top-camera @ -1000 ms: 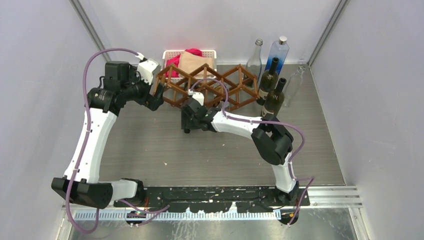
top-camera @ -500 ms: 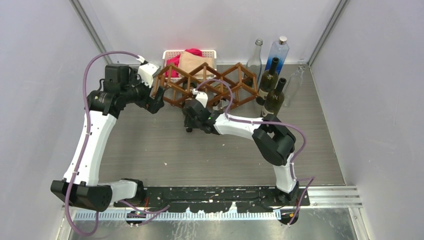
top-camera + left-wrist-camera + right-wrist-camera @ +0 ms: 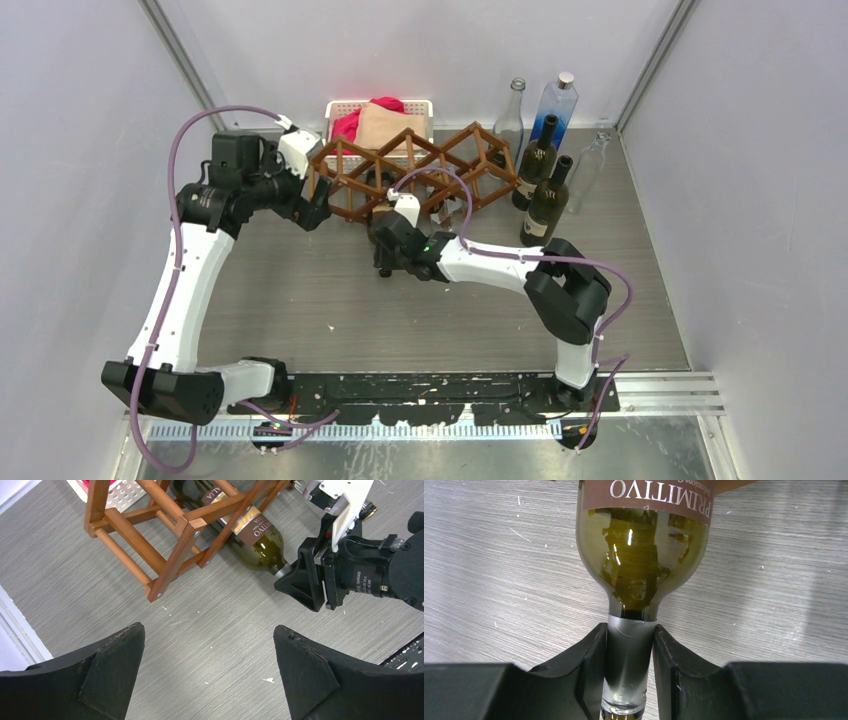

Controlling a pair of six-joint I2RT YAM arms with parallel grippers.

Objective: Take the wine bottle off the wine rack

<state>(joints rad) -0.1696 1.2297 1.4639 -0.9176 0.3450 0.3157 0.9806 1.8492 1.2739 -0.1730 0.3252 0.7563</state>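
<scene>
Pinched at its likely slippery neck by right gripper (image 3: 630,645): rigid, fragile wine bottle (image 3: 642,555), jutting from wine rack (image 3: 165,535) toward 6 o'clock; left gripper (image 3: 207,665) splayed wide.

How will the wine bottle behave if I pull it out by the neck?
Probably rigid but fragile: the wine bottle is glass. The right pincer clamps only its smooth neck, so it may slip or pivot, the body drooping once clear of the wine rack. Being round, it would likely roll if laid on the table.
</scene>
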